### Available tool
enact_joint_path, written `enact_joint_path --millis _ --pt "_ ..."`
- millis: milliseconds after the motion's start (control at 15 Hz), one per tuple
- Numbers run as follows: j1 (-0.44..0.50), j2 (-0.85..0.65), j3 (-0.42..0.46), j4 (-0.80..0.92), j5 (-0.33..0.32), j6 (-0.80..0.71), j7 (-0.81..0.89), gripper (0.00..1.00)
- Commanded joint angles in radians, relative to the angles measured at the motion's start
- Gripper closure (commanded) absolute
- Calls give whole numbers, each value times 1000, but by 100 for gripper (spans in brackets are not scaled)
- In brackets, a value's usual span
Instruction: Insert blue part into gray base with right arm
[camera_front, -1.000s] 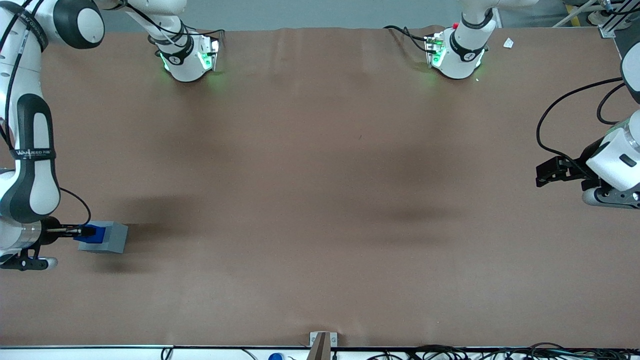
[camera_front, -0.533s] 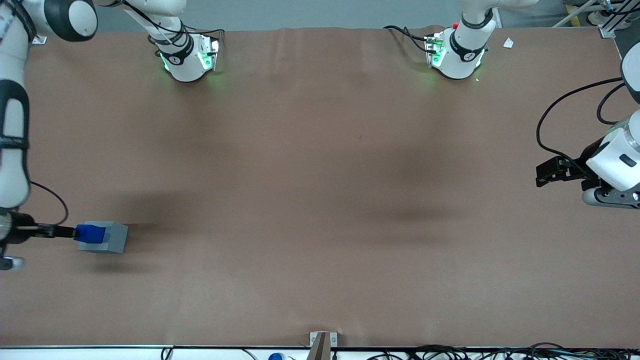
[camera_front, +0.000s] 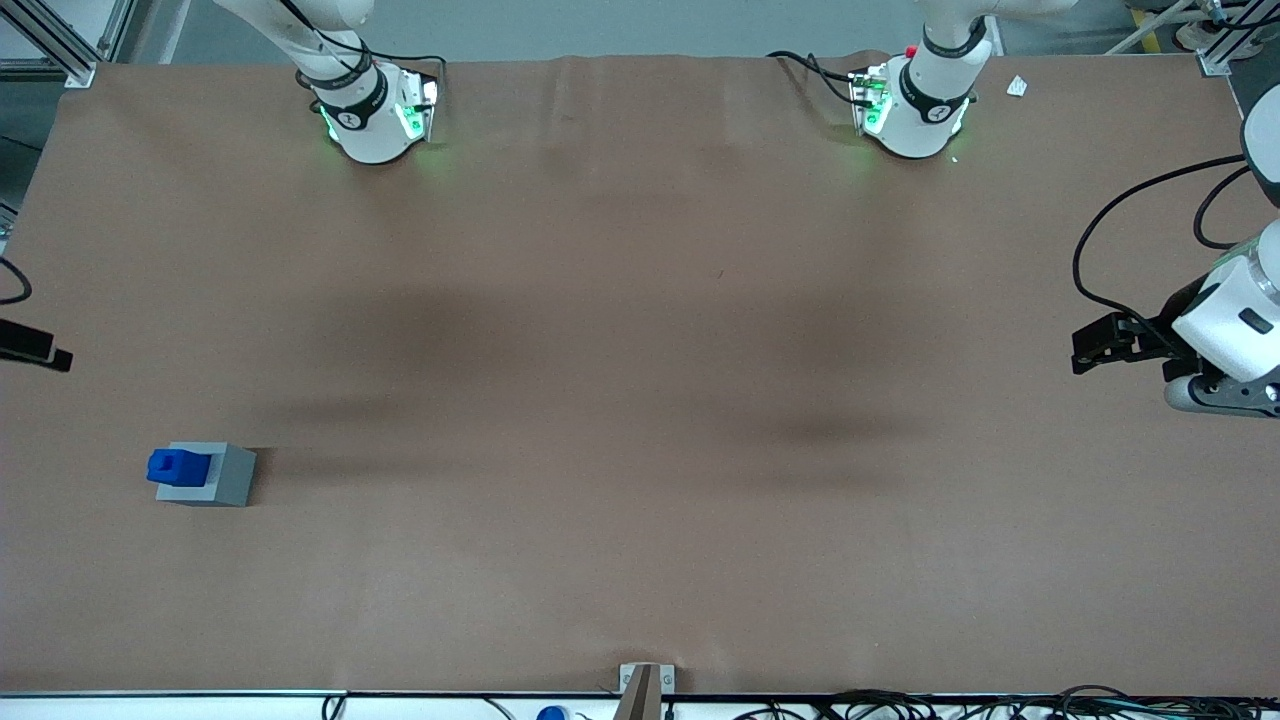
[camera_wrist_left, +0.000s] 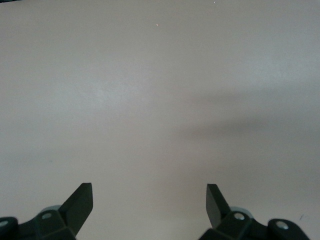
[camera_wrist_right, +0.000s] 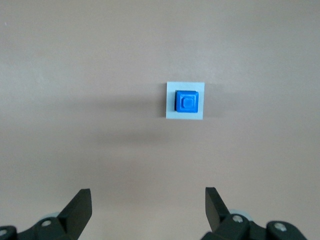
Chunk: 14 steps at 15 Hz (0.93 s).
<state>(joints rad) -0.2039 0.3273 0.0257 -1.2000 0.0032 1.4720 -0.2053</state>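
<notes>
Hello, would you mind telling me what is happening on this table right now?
The small bright-blue plastic cube sits in the recess of the light-gray square block, toward the working arm's end of the brown table. The right arm's slim black hand is open, holds nothing and hangs well above the pair, touching neither. The insertion looks finished.

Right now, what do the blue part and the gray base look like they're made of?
The blue part, seated in the gray base: likely molded plastic, uniform saturated color, crisp edges. Base: matte plastic, flat faces, no glint. The open gripper hangs high above both.
</notes>
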Motion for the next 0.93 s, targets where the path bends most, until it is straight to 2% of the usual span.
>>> enact_joint_path --millis 0,133,467,867 --pt "41 -69 -1 -55 -42 -54 62 0" --pt "70 -109 0 -84 -43 -94 87 0" --pt "116 -232 -1 -272 -43 -12 145 0" --pt "109 -304 -3 -388 -60 47 147 0"
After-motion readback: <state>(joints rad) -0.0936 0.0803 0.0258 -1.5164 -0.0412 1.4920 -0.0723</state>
